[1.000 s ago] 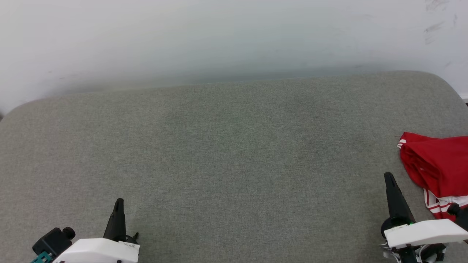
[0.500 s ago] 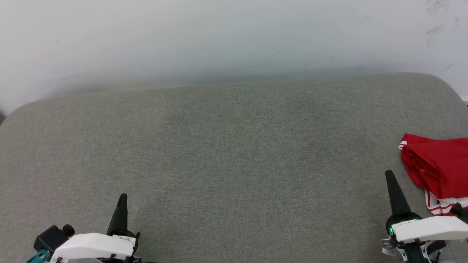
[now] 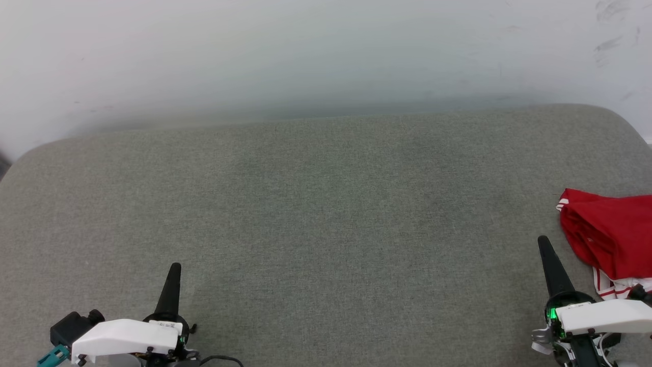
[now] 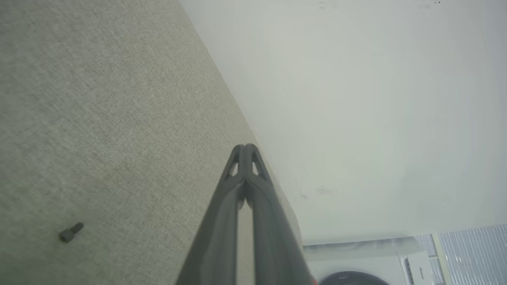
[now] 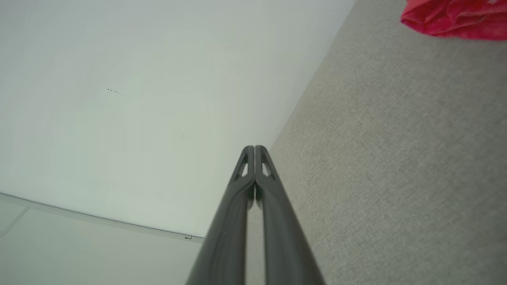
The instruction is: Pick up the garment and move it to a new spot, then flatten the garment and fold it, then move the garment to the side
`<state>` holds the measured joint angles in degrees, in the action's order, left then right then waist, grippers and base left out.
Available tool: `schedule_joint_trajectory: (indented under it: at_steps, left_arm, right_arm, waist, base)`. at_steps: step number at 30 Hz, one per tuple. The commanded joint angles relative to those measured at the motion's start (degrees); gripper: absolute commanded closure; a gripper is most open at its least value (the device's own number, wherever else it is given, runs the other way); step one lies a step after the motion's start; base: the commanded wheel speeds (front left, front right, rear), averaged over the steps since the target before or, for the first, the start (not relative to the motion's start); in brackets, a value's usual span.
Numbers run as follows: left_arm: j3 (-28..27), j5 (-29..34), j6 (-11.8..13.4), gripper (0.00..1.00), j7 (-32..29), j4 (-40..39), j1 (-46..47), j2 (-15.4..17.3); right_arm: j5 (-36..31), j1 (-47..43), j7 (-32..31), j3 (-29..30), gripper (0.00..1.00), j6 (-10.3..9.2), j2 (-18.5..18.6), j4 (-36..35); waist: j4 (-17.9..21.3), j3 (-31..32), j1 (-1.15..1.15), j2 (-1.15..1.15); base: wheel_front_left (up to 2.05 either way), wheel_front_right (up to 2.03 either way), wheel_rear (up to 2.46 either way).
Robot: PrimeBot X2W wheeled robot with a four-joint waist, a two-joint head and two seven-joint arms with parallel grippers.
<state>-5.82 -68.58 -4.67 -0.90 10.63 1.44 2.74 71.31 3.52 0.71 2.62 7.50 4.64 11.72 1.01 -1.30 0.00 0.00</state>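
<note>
The garment (image 3: 608, 237) is a crumpled red shirt with red-and-white striped trim, lying at the right edge of the grey cushioned surface (image 3: 326, 204); the frame cuts off part of it. It also appears at the top right of the right wrist view as the garment (image 5: 455, 18). My right gripper (image 3: 543, 241) stands just left of it, shut and empty, fingertips pressed together (image 5: 254, 148). My left gripper (image 3: 175, 266) is at the lower left, far from the shirt, also shut with nothing in it (image 4: 244, 147).
A pale wall (image 3: 326, 51) rises behind the grey surface's far edge. A small dark bolt-like object (image 4: 70, 232) lies on the fabric in the left wrist view. A white appliance (image 4: 376, 261) stands beyond the surface's end.
The head camera has shifted slightly, so the whole picture sits a little lower. Both grippers have edged a little up the view, and both stay shut. The garment has not moved.
</note>
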Motion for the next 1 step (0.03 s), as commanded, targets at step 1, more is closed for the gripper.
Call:
schedule_joint_trajectory:
  at_steps: [1]
  left_arm:
    - [-0.2, -1.1, -0.6, 1.0, -0.3, -0.1, 1.1, 0.2]
  right_arm:
    - [1.2, 1.2, -0.3, 0.2, 1.0, -0.01, 0.1, -0.1]
  waist:
    - [0.0, 0.0, 0.0, 0.0]
  base:
    - [0.0, 0.0, 0.0]
